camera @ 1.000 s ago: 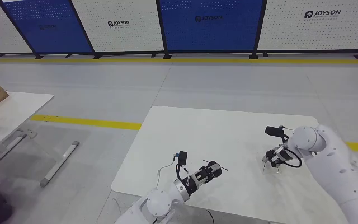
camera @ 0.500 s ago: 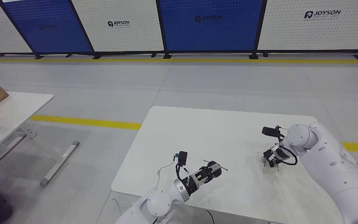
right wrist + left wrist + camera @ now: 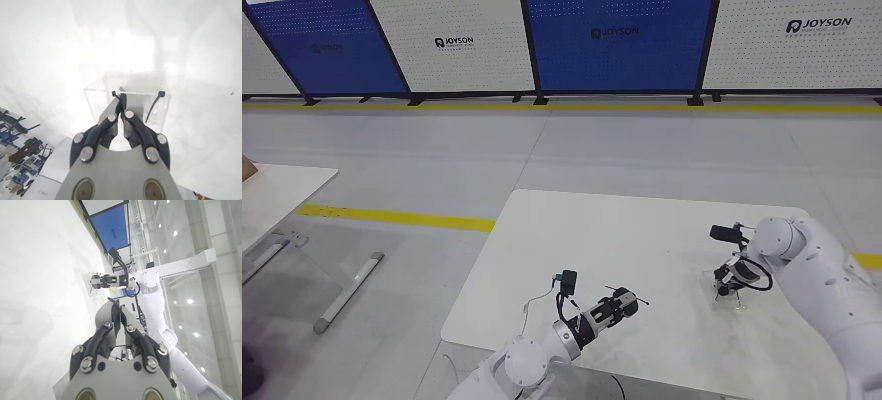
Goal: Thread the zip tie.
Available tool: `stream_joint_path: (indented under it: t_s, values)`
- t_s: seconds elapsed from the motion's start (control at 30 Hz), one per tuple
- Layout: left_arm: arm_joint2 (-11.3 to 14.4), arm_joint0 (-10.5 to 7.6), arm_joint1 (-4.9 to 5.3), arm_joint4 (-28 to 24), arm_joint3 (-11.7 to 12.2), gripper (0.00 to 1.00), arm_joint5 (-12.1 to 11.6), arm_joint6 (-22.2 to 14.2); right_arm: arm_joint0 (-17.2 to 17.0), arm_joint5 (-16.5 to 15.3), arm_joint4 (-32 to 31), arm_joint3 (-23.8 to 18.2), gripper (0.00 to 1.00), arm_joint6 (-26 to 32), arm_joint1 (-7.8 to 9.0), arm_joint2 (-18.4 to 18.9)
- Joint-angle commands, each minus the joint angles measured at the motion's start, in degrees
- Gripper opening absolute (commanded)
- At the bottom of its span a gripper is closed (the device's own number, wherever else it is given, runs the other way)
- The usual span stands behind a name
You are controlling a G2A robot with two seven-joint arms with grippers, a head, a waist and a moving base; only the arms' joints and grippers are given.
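Observation:
My left gripper point(image 3: 627, 300) hovers near the table's front edge, shut on a thin black zip tie point(image 3: 115, 315) that sticks out to both sides of its fingers. At the table's right side stands a clear acrylic holder point(image 3: 92, 106). My right gripper point(image 3: 121, 95) sits at that holder point(image 3: 720, 300), shut on a second black zip tie point(image 3: 114, 93) whose head pokes out just past the fingertips. A third zip tie point(image 3: 155, 105) leans upright inside the holder, beside the gripper and apart from it. The left wrist view shows the right gripper point(image 3: 93, 283) farther off.
The white table point(image 3: 642, 230) is bare between the two arms. Its front edge runs close under the left arm. Beyond the table lie grey floor with yellow lines and blue and white panels.
The right arm has shifted slightly to the left at the holder, its gripper closing shut. The left arm and its zip tie have not moved.

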Motion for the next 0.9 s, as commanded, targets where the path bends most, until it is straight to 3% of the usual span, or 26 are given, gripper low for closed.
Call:
stream_joint_path:
  t_s: [0.0, 0.27, 0.43, 0.57, 0.63, 0.77, 0.83, 0.87]
  values:
    - [0.00, 0.00, 0.00, 0.00, 0.00, 0.00, 0.00, 0.00, 0.11, -1.20, 0.29, 0.30, 0.00, 0.24, 0.07, 0.29]
    - [0.00, 0.00, 0.00, 0.00, 0.00, 0.00, 0.00, 0.00, -0.15, -6.68, 2.09, -0.37, 0.00, 1.00, 1.75, 3.55]
    - [0.00, 0.00, 0.00, 0.00, 0.00, 0.00, 0.00, 0.00, -1.75, -10.18, 3.58, -4.49, 0.00, -0.91, 3.83, 7.40]
    - [0.00, 0.00, 0.00, 0.00, 0.00, 0.00, 0.00, 0.00, -6.83, -16.55, 5.13, -11.83, 0.00, -9.99, 6.67, 13.53]
    - [0.00, 0.00, 0.00, 0.00, 0.00, 0.00, 0.00, 0.00, -10.95, -18.89, 5.40, -17.51, 0.00, -13.34, 8.37, 17.18]
    - [0.00, 0.00, 0.00, 0.00, 0.00, 0.00, 0.00, 0.00, -20.17, -19.48, 8.60, -31.27, 0.00, -17.44, 11.00, 23.70]
    - [0.00, 0.00, 0.00, 0.00, 0.00, 0.00, 0.00, 0.00, -23.68, -19.48, 9.78, -35.35, 0.00, -17.12, 12.03, 26.27]
    - [0.00, 0.00, 0.00, 0.00, 0.00, 0.00, 0.00, 0.00, -23.68, -19.48, 9.78, -35.35, 0.00, -17.12, 12.03, 26.27]
